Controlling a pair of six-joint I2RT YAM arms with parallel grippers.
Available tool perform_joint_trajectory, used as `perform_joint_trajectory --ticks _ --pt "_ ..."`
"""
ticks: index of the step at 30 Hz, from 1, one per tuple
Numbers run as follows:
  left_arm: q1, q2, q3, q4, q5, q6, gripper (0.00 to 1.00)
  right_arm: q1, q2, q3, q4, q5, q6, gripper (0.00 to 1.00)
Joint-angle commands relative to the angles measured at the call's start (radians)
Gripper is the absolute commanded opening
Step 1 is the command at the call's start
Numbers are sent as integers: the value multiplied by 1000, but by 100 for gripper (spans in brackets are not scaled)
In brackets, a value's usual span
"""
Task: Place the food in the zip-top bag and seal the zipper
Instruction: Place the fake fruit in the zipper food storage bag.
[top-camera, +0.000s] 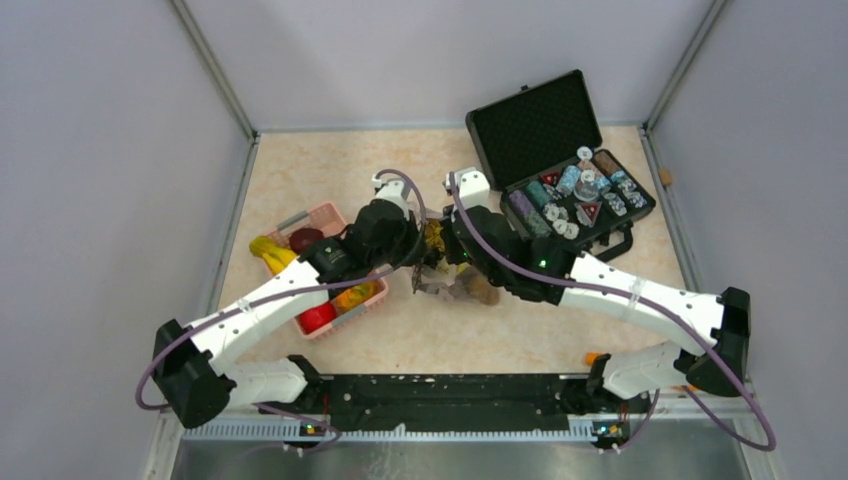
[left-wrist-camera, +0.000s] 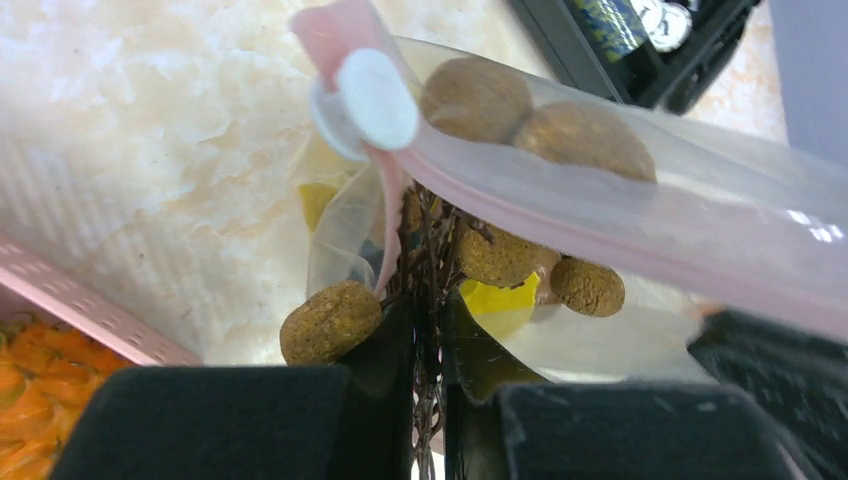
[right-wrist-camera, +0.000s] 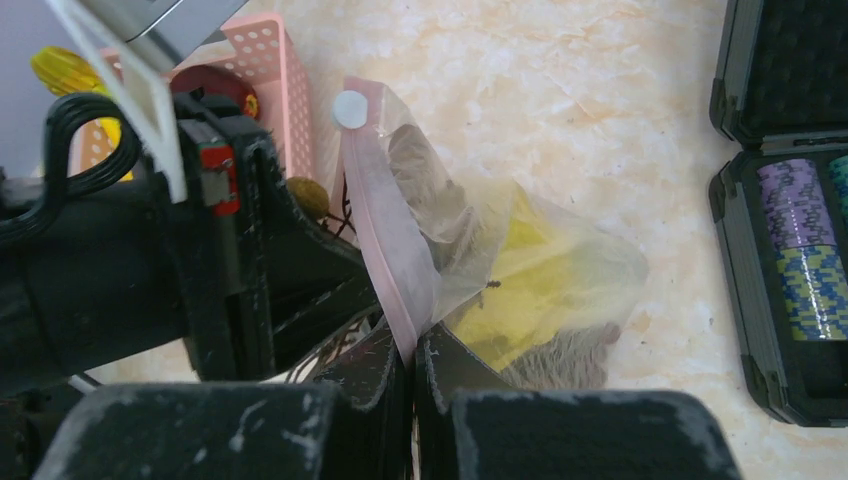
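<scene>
On the table (top-camera: 480, 335), between the basket (top-camera: 322, 216) and the case (top-camera: 535, 125), the bag (right-wrist-camera: 605, 262) lies crumpled with 1 yellow piece (right-wrist-camera: 525, 275) inside. The right gripper (right-wrist-camera: 412, 375) is pressed together on the zipper (right-wrist-camera: 385, 235) (a white tab (right-wrist-camera: 350, 109) at its far end). The left gripper (left-wrist-camera: 430, 360) pinches the grape bunch (left-wrist-camera: 495, 255) by its stems at the bag's mouth.

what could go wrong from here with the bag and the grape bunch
1. The left gripper pinches the grape bunch only by its thin stems. One ball seems to hang outside the bag's edge and may catch on the mouth.
2. The right gripper holds the bag at one spot on the pink zipper strip. A tug from the bunch might pull it free.
3. The strip looks folded near its white dot, which may hinder sealing.
</scene>
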Motion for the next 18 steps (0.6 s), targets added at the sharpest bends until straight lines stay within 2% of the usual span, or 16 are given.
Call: perform_joint_trajectory --ticks 1,5,8,11,15,18 --pt "4 49 84 -31 -132 -42 0 27 -43 9 106 -36 40 0" --pt "5 79 159 -94 -191 -97 0 29 -49 -15 152 -88 55 0" --pt "7 75 181 -54 -204 -113 0 36 -29 -21 160 -97 70 0" --pt "11 81 182 11 -126 -136 0 55 -33 -75 228 -64 86 0" --pt "13 95 146 128 64 -177 0 56 -60 -131 309 -45 104 0" --pt "14 59 90 205 89 -216 2 56 -70 -121 289 -28 114 0"
